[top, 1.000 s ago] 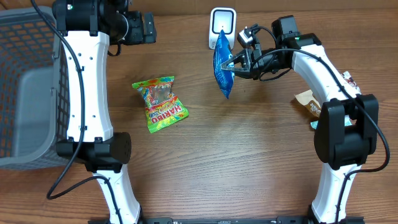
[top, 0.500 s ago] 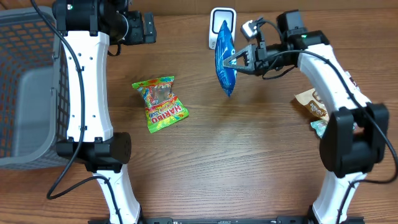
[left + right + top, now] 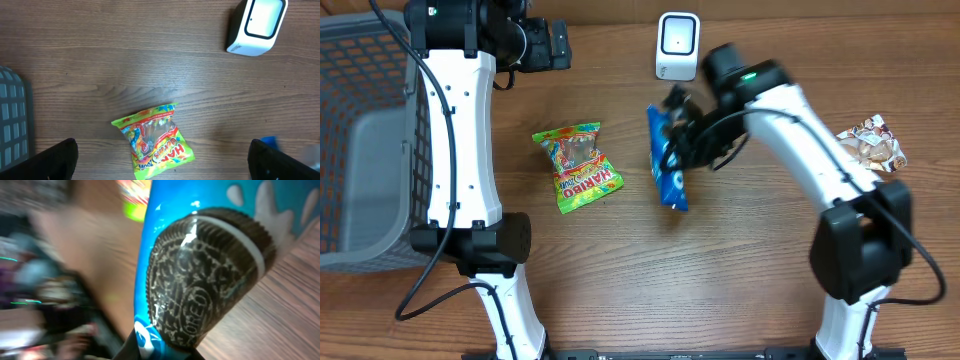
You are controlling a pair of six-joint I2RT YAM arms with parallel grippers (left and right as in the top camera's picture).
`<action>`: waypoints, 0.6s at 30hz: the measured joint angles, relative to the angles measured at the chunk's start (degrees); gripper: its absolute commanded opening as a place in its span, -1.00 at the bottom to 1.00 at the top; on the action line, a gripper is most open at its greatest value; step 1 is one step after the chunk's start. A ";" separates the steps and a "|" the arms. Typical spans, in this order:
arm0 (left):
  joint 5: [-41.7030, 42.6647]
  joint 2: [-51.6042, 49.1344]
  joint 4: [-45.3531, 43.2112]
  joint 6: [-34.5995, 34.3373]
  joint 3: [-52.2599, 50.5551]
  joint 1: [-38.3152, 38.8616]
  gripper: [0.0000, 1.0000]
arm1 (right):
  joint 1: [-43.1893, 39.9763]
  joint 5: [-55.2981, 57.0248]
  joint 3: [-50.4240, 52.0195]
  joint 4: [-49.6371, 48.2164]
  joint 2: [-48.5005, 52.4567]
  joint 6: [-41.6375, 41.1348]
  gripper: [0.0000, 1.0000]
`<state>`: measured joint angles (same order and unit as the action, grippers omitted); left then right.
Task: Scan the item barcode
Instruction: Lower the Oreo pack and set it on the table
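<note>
The right arm's fingers [image 3: 131, 349] pinch a blue Oreo packet [image 3: 667, 172] by one end over the middle of the bench [image 3: 740, 270], pressed nearly together on the wrapper, and the printed biscuit on its face fills the right wrist view. From overhead the packet runs lengthwise, slightly tilted, near but clear of the white scanner [image 3: 678, 45] standing at the far side of the bench. Whether its lower end rests on the wood cannot be told. A green Haribo bag [image 3: 578, 167] lies flat to the packet's left, not touching it. The left arm's fingers [image 3: 52, 159] are spread wide, framing that bag in the left wrist view. A grey mesh basket [image 3: 365, 150] sits at the left edge, and a brown snack packet [image 3: 870, 145] lies near the right edge
</note>
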<state>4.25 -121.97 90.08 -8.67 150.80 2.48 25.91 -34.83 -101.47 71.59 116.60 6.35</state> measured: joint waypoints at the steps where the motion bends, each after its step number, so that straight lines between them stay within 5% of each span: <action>1: 0.00 0.00 0.00 0.00 0.00 0.00 0.99 | 1.62 4.00 0.00 -0.07 0.70 -0.20 -0.79; 9: 0.00 0.00 0.00 0.00 0.00 0.00 1.00 | 5.88 49.88 0.02 1.07 7.61 -13.60 -0.53; 14: 0.00 0.00 0.00 0.00 0.00 0.00 0.99 | 7.13 66.23 0.00 -1.18 8.00 -18.78 -0.30; 18: 0.00 0.00 0.00 0.00 0.00 0.00 0.99 | 10.12 70.88 0.00 -0.72 8.00 -20.72 0.22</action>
<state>4.25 -121.97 90.08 -8.67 150.80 2.48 36.03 36.05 -101.47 70.87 124.60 -14.37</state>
